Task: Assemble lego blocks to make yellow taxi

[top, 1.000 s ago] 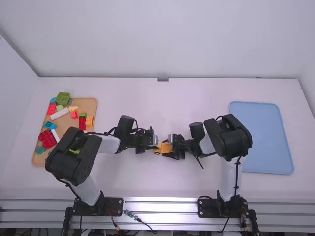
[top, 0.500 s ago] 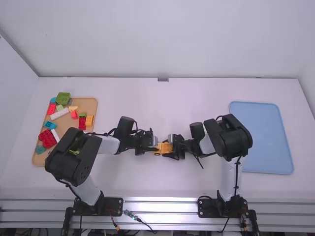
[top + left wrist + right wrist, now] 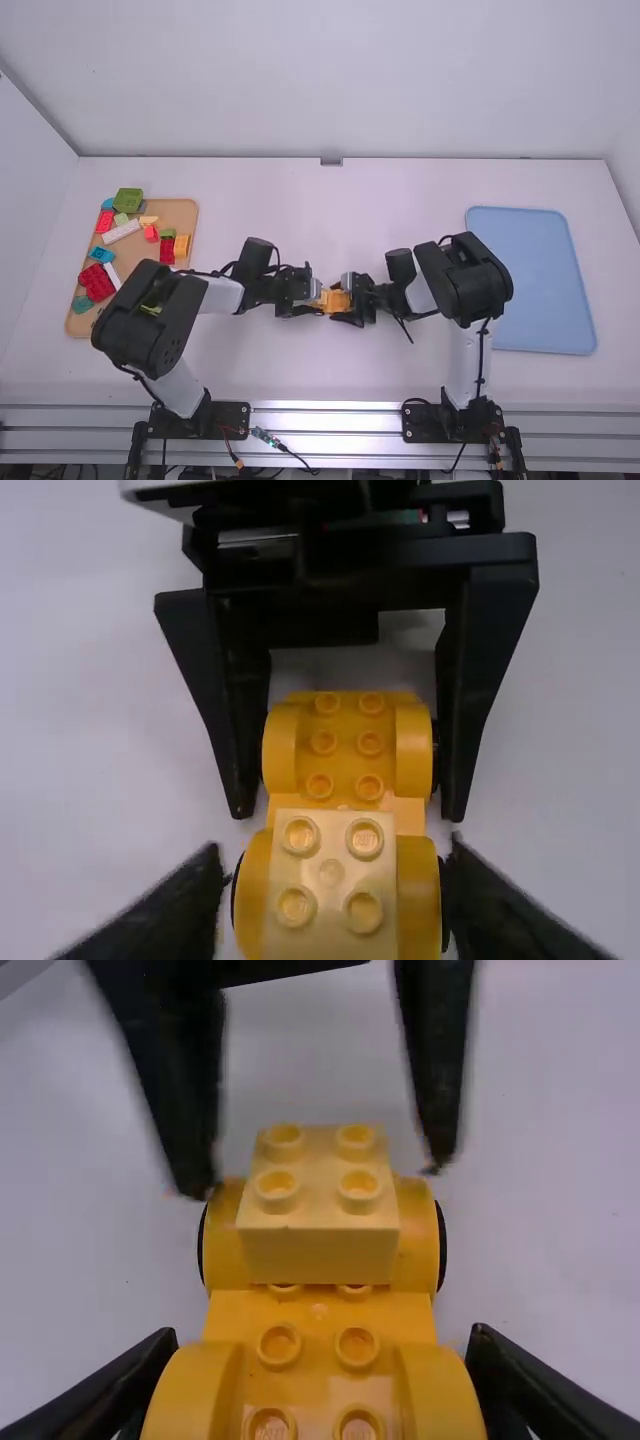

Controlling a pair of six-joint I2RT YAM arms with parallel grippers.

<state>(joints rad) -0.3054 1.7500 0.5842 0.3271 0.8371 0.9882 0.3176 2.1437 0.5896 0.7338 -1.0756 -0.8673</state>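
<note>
One yellow car (image 3: pixel 320 1326), pale block (image 3: pixel 320 1256) atop one end, the other between right gripper's open fingers; left gripper (image 3: pixel 318 300), fingers spread around the block.

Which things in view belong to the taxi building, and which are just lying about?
For the job:
- yellow car base
- pale yellow block on it
- right gripper, part open around the base
- left gripper, open near the block

Probably just lying about:
- brown tray
- red and green blocks there
- blue tray
</note>
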